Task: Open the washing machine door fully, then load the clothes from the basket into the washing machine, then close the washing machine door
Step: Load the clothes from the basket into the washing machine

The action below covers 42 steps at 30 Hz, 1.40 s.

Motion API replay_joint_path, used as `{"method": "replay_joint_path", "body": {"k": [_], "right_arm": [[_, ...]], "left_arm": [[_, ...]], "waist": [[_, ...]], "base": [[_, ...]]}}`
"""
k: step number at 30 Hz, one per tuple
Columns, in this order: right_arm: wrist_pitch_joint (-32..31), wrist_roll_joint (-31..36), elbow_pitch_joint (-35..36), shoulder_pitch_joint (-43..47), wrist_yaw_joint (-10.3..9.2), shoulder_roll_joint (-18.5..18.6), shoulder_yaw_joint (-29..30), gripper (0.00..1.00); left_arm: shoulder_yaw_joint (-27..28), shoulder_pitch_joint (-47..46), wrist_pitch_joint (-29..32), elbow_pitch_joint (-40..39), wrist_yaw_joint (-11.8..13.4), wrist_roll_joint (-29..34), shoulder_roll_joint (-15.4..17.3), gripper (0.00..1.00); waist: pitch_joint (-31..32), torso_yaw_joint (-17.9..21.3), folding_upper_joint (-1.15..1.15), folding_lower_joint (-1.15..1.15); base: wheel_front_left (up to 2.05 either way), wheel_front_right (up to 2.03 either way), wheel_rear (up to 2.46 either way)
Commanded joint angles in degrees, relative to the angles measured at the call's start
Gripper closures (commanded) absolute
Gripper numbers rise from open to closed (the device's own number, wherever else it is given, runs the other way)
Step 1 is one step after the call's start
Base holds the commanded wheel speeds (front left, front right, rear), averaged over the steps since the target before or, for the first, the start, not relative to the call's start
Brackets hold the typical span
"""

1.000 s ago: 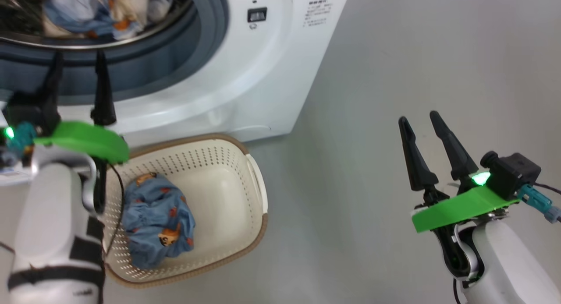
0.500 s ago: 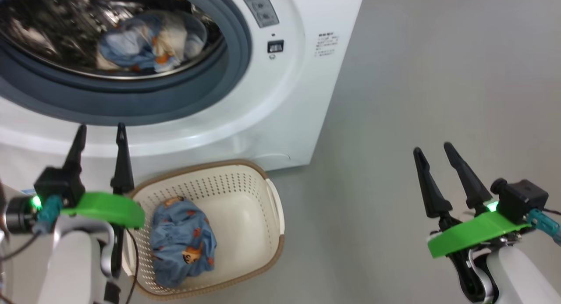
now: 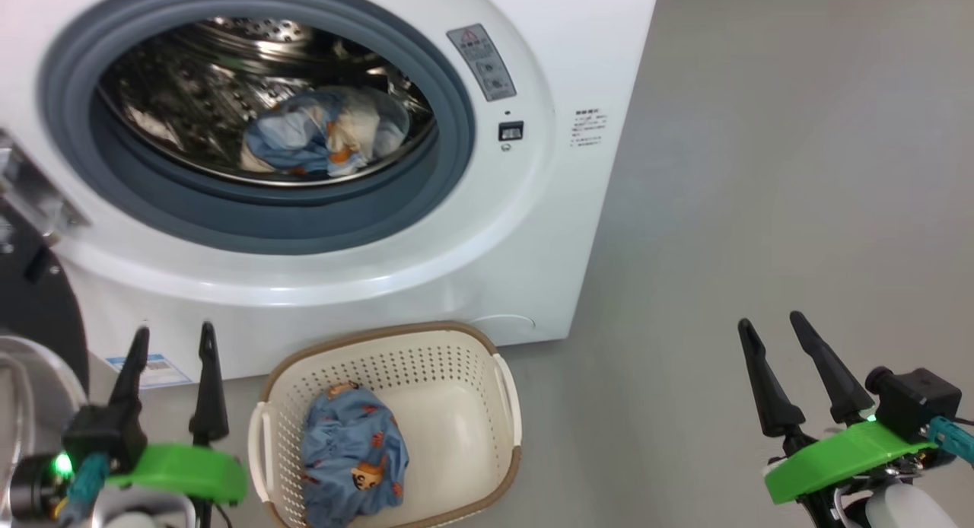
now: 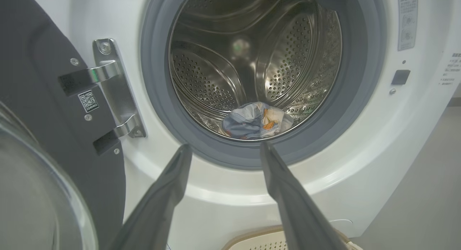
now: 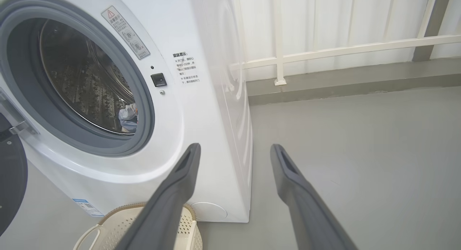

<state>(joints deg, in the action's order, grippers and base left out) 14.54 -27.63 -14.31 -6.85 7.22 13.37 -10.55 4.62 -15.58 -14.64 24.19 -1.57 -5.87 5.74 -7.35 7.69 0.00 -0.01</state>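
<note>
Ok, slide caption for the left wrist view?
Open left gripper faces the washing machine, door wide open, one blue garment in the drum.

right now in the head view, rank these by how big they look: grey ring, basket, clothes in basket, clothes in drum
1. grey ring
2. basket
3. clothes in basket and clothes in drum: these look alike, and those in the drum lie farther from the camera, so I won't rank them.

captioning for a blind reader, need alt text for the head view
A white washer with its door open has a blue bear-print garment in its steel drum. In front of it on the grey floor, a cream basket holds a second garment. The left claw and right claw stand open and empty at the bottom corners.
</note>
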Motion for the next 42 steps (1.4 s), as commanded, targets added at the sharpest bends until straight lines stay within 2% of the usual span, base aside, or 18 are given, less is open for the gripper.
{"method": "replay_joint_path", "body": {"k": [1,13,24,32,42], "right_arm": [[0.46,0.15,1.39,0.53,0.26,1.25,-0.51,0.00],[0.46,0.19,1.70,3.31,0.26,1.48,0.65,0.00],[0.46,0.39,2.09,3.13,0.26,1.19,1.19,0.00],[0.46,0.62,2.49,1.72,0.26,0.37,1.09,0.00],[0.46,0.97,3.06,-1.93,0.26,-1.46,0.41,0.00]], "left_arm": [[2.13,0.95,-0.36,-2.54,-0.27,0.84,0.97,0.00],[4.54,11.82,-0.36,-10.69,-0.29,0.79,-0.73,0.00],[5.13,13.02,-0.36,-12.37,-0.44,0.96,-1.43,0.00],[4.61,11.26,-0.36,-8.95,-1.55,0.93,-1.51,0.00],[2.84,5.64,-0.36,-0.66,-2.98,1.50,-0.78,0.00]], "waist": [[1.27,-1.11,0.00,0.01],[2.97,-1.73,0.00,0.01],[1.97,-1.62,0.00,0.01],[-0.50,-0.98,0.00,0.01],[-7.35,0.42,0.00,0.01]], "base": [[0.00,0.00,0.00],[0.00,0.00,0.00],[0.00,0.00,0.00],[0.00,0.00,0.00],[0.00,0.00,0.00]]}}
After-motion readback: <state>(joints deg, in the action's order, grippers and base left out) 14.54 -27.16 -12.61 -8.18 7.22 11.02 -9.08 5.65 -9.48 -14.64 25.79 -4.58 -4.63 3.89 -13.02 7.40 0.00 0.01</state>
